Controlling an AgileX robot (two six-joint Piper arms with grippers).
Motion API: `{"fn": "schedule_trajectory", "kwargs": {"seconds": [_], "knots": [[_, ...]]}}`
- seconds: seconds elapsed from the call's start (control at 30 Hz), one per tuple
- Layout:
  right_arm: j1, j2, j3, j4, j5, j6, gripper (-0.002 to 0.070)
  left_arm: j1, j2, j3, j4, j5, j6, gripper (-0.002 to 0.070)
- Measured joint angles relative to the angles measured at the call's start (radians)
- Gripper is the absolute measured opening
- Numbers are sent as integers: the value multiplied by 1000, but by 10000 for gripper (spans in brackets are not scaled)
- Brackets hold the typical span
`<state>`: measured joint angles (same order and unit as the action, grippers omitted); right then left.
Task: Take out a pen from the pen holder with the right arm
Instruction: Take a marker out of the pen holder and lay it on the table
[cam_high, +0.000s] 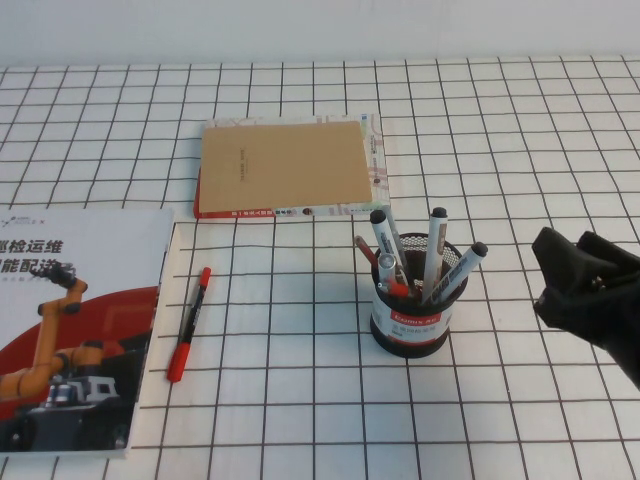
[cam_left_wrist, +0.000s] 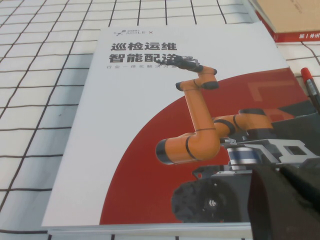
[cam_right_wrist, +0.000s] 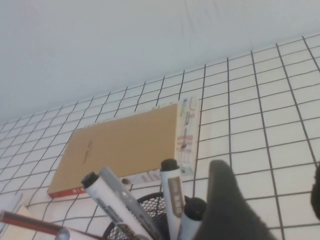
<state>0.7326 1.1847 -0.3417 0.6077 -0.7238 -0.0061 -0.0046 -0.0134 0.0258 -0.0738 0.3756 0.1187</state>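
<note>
**R ARM AT APPROACH: NO PEN IN GRASP YET**

Status: the right gripper (cam_high: 568, 246) hangs to the right of the pen holder (cam_high: 410, 312), near it but not touching. Its jaws are spread wide w/ nothing btwn them. The right wrist view agrees: the gap is empty and the pen caps sit just ahead.

Task item: the pen holder is black mesh and stands upright on the table (cam_high: 300, 420), in front of the brown book (cam_high: 285, 165). It holds several pens (cam_high: 432, 250), all tilted w/ caps up. The right-leaning pen (cam_high: 470, 262) is closest to the right gripper. All of them sit in the holder.

Other: the left gripper (cam_left_wrist: 284, 192) is in front of the brochure (cam_high: 70, 330) at far left, well apart from the holder. Cannot tell if it is released or clenched. A red pen (cam_high: 190, 322) lies loose on the table just beside the brochure, outside the holder.

Judgement: the step in hand is approach and alignment; the grasp is not yet made.

Next move calls for:
- Bring the spread jaws over one cap, prob. the right-leaning pen.
- Straddle the barrel and match its tilt.
- Clench firmly, then draw up along the pen's own axis so the holder is not dragged or tipped.

Risk: the pens crowd each other, so the jaws may catch two.
</note>
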Motion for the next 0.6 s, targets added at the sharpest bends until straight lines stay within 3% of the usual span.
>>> {"fn": "schedule_trajectory", "kwargs": {"seconds": [0.33,0.6], "knots": [[0,201,89,-300,-356,243,353,0,0,0,0,0,0,-4],[0,341,98,-379,-403,270,360,0,0,0,0,0,0,-4]]}}
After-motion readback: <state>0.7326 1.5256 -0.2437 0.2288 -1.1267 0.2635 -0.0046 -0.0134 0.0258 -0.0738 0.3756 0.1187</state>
